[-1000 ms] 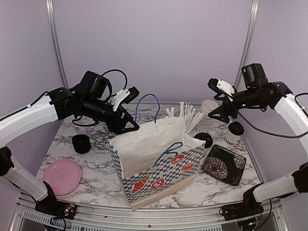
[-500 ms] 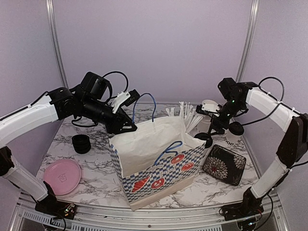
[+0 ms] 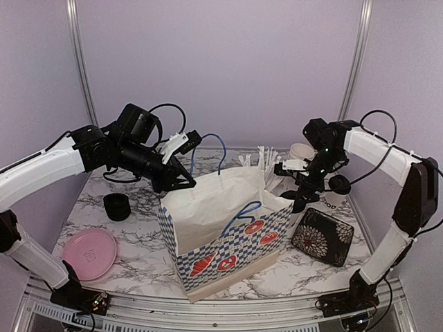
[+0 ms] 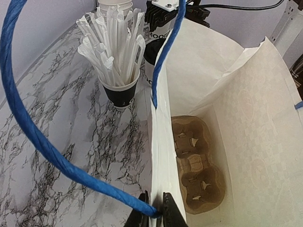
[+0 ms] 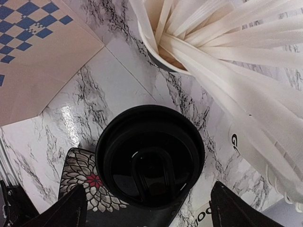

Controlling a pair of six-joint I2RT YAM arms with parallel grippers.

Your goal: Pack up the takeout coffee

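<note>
Right gripper (image 5: 148, 188), wide open, hovers over upright cup (image 5: 150, 151) at the 3 o'clock of bag (image 3: 228, 235); left gripper (image 4: 155, 211) pinches handle (image 4: 28, 137).

straws (image 5: 227, 52) lean beside the lidded cup (image 5: 150, 156); bag (image 4: 255, 118) gapes open above the carrier (image 4: 196, 165).

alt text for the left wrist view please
Looking down into an open white paper bag with an empty brown pulp cup carrier at its bottom. The left claw pinches the bag's rim where a blue handle attaches; a black cup of straws stands on the marble table outside.
</note>
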